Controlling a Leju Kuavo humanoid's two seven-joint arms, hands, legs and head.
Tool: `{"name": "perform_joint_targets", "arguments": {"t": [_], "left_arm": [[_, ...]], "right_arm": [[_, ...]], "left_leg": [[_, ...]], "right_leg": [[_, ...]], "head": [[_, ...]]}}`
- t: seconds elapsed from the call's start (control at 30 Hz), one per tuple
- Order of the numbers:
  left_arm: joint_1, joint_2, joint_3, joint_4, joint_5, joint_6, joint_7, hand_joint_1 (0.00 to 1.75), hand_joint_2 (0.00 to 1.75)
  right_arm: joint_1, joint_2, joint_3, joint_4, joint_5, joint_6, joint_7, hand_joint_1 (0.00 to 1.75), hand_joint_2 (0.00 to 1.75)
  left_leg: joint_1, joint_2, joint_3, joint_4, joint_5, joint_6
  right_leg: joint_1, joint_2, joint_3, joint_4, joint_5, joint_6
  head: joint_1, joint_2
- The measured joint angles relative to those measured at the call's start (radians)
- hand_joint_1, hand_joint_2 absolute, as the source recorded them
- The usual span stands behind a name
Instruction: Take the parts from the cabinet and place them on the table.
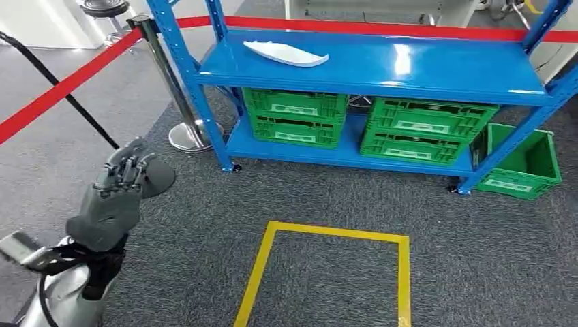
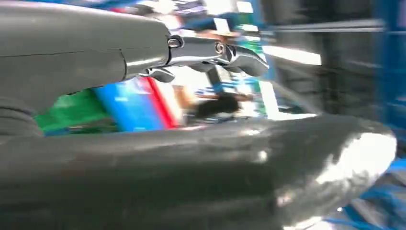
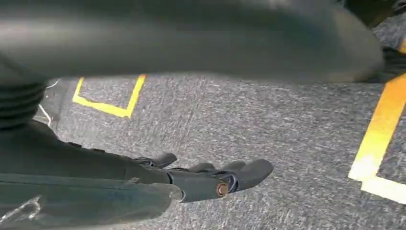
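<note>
1. The part is a white, smooth, curved plastic-looking shell, lying flat on the glossy blue metal shelf, towards its left end.
2. Ribbed green plastic crates sit on the lower shelf, another on the speckled grey carpet with yellow tape; a red barrier belt runs alongside.
3. Left hand is raised, fingers spread, holding nothing.
4. Right hand hangs over carpet, fingers loosely out, empty.
</note>
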Motion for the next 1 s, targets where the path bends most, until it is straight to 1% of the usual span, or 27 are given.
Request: {"name": "perform_joint_targets", "arguments": {"t": [0.03,0.07,0.1,0.13,0.17,0.2,0.23,0.27,0.3,0.33,0.37,0.4,0.43,0.47,0.5,0.53,0.6,0.63,0.67,0.7,0.77,0.8,0.83,0.87,0.9,0.97,1.0], "left_arm": [[0.000,0.000,-0.011,-0.014,0.003,0.000,-0.003,0.00,0.00],[0.002,0.004,-0.035,-0.042,0.010,0.003,-0.008,0.00,0.00],[0.003,0.007,-0.048,-0.058,0.012,0.003,-0.014,0.00,0.00],[0.003,0.010,-0.060,-0.078,0.017,0.005,-0.019,0.00,0.00],[0.002,0.012,-0.077,-0.109,0.022,0.007,-0.026,0.00,0.00],[0.001,0.015,-0.098,-0.138,0.029,0.008,-0.033,0.00,0.00],[0.000,0.016,-0.121,-0.156,0.032,0.010,-0.037,0.00,0.00],[0.001,0.016,-0.127,-0.158,0.035,0.011,-0.040,0.00,0.00],[0.004,0.017,-0.139,-0.169,0.036,0.011,-0.039,0.00,0.00],[0.005,0.022,-0.151,-0.185,0.040,0.011,-0.042,0.00,0.00],[0.003,0.026,-0.174,-0.212,0.047,0.012,-0.047,0.00,0.00],[-0.002,0.030,-0.193,-0.231,0.050,0.014,-0.052,0.00,0.00],[-0.003,0.032,-0.215,-0.249,0.055,0.015,-0.054,0.00,0.00],[-0.004,0.034,-0.231,-0.264,0.062,0.016,-0.056,0.00,0.00],[-0.006,0.039,-0.245,-0.280,0.070,0.018,-0.060,0.00,0.00],[-0.010,0.042,-0.255,-0.292,0.073,0.018,-0.061,0.00,0.00],[-0.011,0.048,-0.271,-0.308,0.081,0.018,-0.062,0.00,0.00],[-0.011,0.051,-0.276,-0.314,0.081,0.018,-0.062,0.00,0.00],[-0.012,0.054,-0.280,-0.322,0.081,0.018,-0.063,0.00,0.00],[-0.014,0.058,-0.284,-0.329,0.082,0.018,-0.064,0.00,0.00],[-0.014,0.063,-0.288,-0.333,0.084,0.020,-0.065,0.00,0.00],[-0.015,0.065,-0.290,-0.333,0.084,0.021,-0.065,0.00,0.00],[-0.014,0.067,-0.293,-0.333,0.084,0.021,-0.065,0.00,0.00],[-0.014,0.070,-0.295,-0.334,0.084,0.023,-0.065,0.00,0.00],[-0.014,0.071,-0.296,-0.336,0.085,0.024,-0.065,0.00,0.00],[-0.015,0.074,-0.299,-0.344,0.089,0.024,-0.065,0.00,0.00],[-0.016,0.074,-0.301,-0.347,0.090,0.024,-0.065,0.00,0.00]], "right_arm": [[-0.001,0.000,-0.006,0.002,0.006,0.002,-0.001,0.00,0.00],[-0.003,0.002,-0.019,0.005,0.018,0.005,-0.003,0.00,0.00],[-0.004,0.004,-0.024,0.006,0.029,0.008,-0.005,0.00,0.00],[-0.006,0.004,-0.030,0.007,0.041,0.009,-0.007,0.00,0.00],[-0.008,0.008,-0.039,0.008,0.055,0.012,-0.010,0.00,0.00],[-0.012,0.010,-0.049,0.011,0.068,0.014,-0.011,0.00,0.00],[-0.013,0.011,-0.058,0.014,0.077,0.016,-0.013,0.00,0.00],[-0.013,0.011,-0.059,0.014,0.083,0.017,-0.014,0.00,0.00],[-0.014,0.012,-0.062,0.016,0.087,0.017,-0.014,0.00,0.00],[-0.016,0.013,-0.072,0.019,0.096,0.018,-0.015,0.00,0.00],[-0.018,0.013,-0.084,0.022,0.106,0.019,-0.017,0.00,0.00],[-0.019,0.013,-0.092,0.023,0.116,0.020,-0.018,0.00,0.00],[-0.022,0.013,-0.099,0.024,0.128,0.021,-0.020,0.00,0.00],[-0.025,0.014,-0.107,0.027,0.141,0.023,-0.023,0.00,0.00],[-0.032,0.018,-0.113,0.031,0.154,0.026,-0.024,0.00,0.00],[-0.035,0.020,-0.118,0.032,0.160,0.026,-0.024,0.00,0.00],[-0.035,0.022,-0.124,0.036,0.168,0.027,-0.024,0.00,0.00],[-0.036,0.024,-0.129,0.037,0.169,0.027,-0.024,0.00,0.00],[-0.037,0.024,-0.132,0.037,0.171,0.027,-0.024,0.00,0.00],[-0.038,0.024,-0.135,0.037,0.171,0.027,-0.026,0.00,0.00],[-0.039,0.024,-0.139,0.037,0.171,0.027,-0.026,0.00,0.00],[-0.039,0.024,-0.140,0.038,0.171,0.027,-0.026,0.00,0.00],[-0.039,0.024,-0.142,0.039,0.172,0.027,-0.025,0.00,0.00],[-0.039,0.024,-0.144,0.039,0.172,0.027,-0.025,0.00,0.00],[-0.040,0.024,-0.145,0.040,0.172,0.027,-0.025,0.00,0.00],[-0.041,0.026,-0.145,0.040,0.172,0.028,-0.025,0.00,0.00],[-0.041,0.026,-0.145,0.040,0.173,0.028,-0.025,0.00,0.00]], "left_leg": [[0.000,0.000,-0.004,0.004,0.002,-0.005],[-0.003,-0.005,-0.007,0.004,0.002,-0.004],[-0.004,-0.007,-0.007,0.002,0.003,-0.001],[0.002,-0.007,-0.002,-0.005,0.008,0.006],[0.005,-0.007,0.000,-0.006,0.009,0.009],[0.005,-0.007,0.000,-0.006,0.008,0.014],[0.005,-0.007,0.000,-0.006,0.008,0.016],[0.004,-0.007,0.000,-0.006,0.007,0.018],[0.003,-0.007,0.000,-0.006,0.007,0.018],[0.003,-0.008,0.000,-0.006,0.007,0.018],[0.003,-0.010,0.001,-0.006,0.007,0.018],[0.004,-0.013,0.003,-0.006,0.007,0.017],[0.005,-0.014,0.007,-0.005,0.005,0.015],[0.004,-0.015,0.009,-0.004,0.003,0.008],[-0.003,-0.016,0.004,0.001,0.001,0.002],[-0.003,-0.017,0.003,0.000,0.005,-0.003],[0.001,-0.017,0.005,-0.009,0.010,-0.012],[0.002,-0.017,0.004,-0.007,0.008,-0.016],[0.002,-0.015,0.002,0.003,-0.004,-0.021],[0.003,-0.013,-0.020,0.051,-0.041,-0.025],[0.003,-0.012,-0.102,0.225,-0.125,-0.031],[0.003,-0.012,-0.136,0.293,-0.146,-0.032],[0.003,-0.012,-0.150,0.316,-0.143,-0.030],[0.003,-0.012,-0.140,0.294,-0.118,-0.029],[0.003,-0.012,-0.107,0.227,-0.073,-0.026],[0.003,-0.005,-0.016,0.056,0.003,-0.021],[0.000,0.002,0.008,0.003,-0.002,-0.019]], "right_leg": [[-0.001,-0.001,-0.001,-0.003,0.003,0.005],[-0.004,-0.005,0.000,-0.008,0.005,0.012],[-0.006,-0.008,0.003,-0.013,0.006,0.018],[-0.005,-0.008,0.003,-0.009,0.000,0.023],[-0.005,-0.006,-0.011,0.020,-0.019,0.028],[-0.005,-0.006,-0.036,0.076,-0.054,0.031],[-0.006,-0.006,-0.078,0.166,-0.097,0.033],[-0.005,-0.005,-0.114,0.244,-0.129,0.035],[-0.004,-0.005,-0.141,0.297,-0.144,0.036],[-0.004,-0.005,-0.147,0.302,-0.133,0.036],[-0.005,-0.005,-0.129,0.263,-0.104,0.035],[-0.006,-0.005,-0.088,0.182,-0.058,0.034],[-0.008,-0.005,-0.036,0.086,-0.015,0.034],[-0.010,-0.002,0.007,0.003,0.006,0.036],[-0.007,0.003,0.016,-0.011,-0.002,0.029],[-0.007,0.003,0.011,-0.011,0.001,0.020],[-0.001,0.003,0.010,-0.011,0.002,0.008],[-0.004,0.002,0.010,-0.015,0.007,0.000],[-0.007,0.000,0.010,-0.016,0.009,-0.006],[-0.007,0.000,0.009,-0.016,0.009,-0.012],[-0.006,-0.003,0.007,-0.016,0.009,-0.015],[-0.005,-0.005,0.005,-0.016,0.009,-0.015],[-0.005,-0.006,0.005,-0.016,0.009,-0.016],[-0.005,-0.006,0.005,-0.016,0.009,-0.015],[-0.005,-0.006,0.006,-0.016,0.009,-0.015],[-0.006,-0.006,0.010,-0.016,0.009,-0.012],[0.002,-0.006,0.008,-0.011,0.006,-0.004]], "head": [[0.003,0.000],[0.000,0.000],[0.003,0.000],[0.000,0.000],[0.005,0.000],[0.010,0.000],[0.009,0.000],[0.011,0.000],[0.012,0.000],[0.012,0.000],[0.014,0.000],[0.013,0.000],[0.014,0.000],[0.015,0.000],[0.014,0.000],[0.011,0.000],[0.013,0.000],[0.014,0.000],[0.011,0.000],[0.006,0.000],[0.004,0.000],[0.004,0.000],[0.004,0.000],[0.004,0.000],[0.004,0.000],[0.004,0.000],[0.003,0.000]]}}
